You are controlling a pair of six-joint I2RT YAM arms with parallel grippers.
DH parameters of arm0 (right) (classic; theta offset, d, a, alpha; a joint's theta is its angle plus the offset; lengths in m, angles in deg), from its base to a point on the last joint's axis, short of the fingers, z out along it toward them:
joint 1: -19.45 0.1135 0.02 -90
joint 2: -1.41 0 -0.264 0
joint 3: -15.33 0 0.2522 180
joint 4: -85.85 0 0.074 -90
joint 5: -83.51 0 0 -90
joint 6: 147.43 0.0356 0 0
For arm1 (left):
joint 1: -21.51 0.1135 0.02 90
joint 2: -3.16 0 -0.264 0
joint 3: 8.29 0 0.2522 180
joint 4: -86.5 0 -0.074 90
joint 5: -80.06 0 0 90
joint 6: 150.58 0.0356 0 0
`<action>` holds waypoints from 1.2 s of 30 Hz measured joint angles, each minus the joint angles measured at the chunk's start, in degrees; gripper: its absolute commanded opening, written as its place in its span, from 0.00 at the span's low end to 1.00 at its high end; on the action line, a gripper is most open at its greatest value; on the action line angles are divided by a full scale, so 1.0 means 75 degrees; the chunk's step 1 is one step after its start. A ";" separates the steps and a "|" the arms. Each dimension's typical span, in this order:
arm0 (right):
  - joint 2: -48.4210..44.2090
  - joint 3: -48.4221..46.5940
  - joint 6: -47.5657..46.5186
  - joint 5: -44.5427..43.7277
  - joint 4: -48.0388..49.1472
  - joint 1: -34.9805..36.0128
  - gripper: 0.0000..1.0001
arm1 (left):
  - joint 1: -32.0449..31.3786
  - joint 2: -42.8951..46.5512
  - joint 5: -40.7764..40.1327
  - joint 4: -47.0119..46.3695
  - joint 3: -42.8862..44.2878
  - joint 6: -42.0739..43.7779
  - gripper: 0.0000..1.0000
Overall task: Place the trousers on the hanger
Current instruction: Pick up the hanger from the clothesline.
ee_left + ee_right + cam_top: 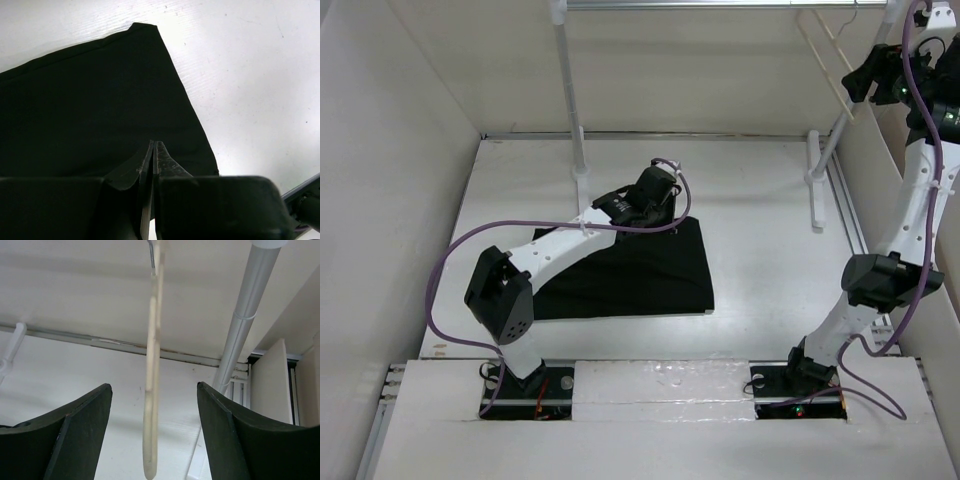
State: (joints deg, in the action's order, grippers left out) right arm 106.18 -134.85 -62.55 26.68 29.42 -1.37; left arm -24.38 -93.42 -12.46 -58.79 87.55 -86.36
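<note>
Right wrist: right jaws wide, flanking hanger [151, 415]; left wrist: jaws closed over trousers [90, 110].

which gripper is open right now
The right gripper, raised up with fingers spread either side of the hanger; the left gripper is shut, low over the trousers.

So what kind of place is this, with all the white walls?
Probably a robot lab test booth, not a home: a left arm and right arm bolted to a white table, plain walls boxing it in, and a clothes rack, hanger and black trousers set out.
</note>
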 measured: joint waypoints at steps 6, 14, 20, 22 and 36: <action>0.0000 0.0029 -0.0134 -0.0032 0.0003 -0.0015 0.66 | 0.0000 0.0000 0.0099 -0.0023 0.0000 -0.0026 0.00; -0.0003 0.0624 -0.0376 -0.0291 0.0026 0.0303 0.29 | 0.0000 0.0000 0.0111 -0.0026 -0.0003 -0.0044 0.00; -0.0108 0.0749 -0.0376 -0.0536 0.0300 0.0484 0.10 | 0.0000 0.0000 0.0131 -0.0070 -0.0096 -0.0093 0.00; -0.0221 0.0813 -0.0364 -0.0659 0.0420 0.0568 0.03 | 0.0000 0.0000 0.0137 -0.0070 -0.0102 -0.0111 0.00; -0.2238 0.2570 -0.0650 -0.1935 0.1300 0.1445 0.00 | 0.0000 0.0000 0.0067 0.0198 0.0650 -0.0178 0.17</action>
State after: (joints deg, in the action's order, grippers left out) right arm 89.39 -115.57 -67.43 12.17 39.17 9.47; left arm -24.38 -93.42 -11.96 -57.31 92.43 -87.69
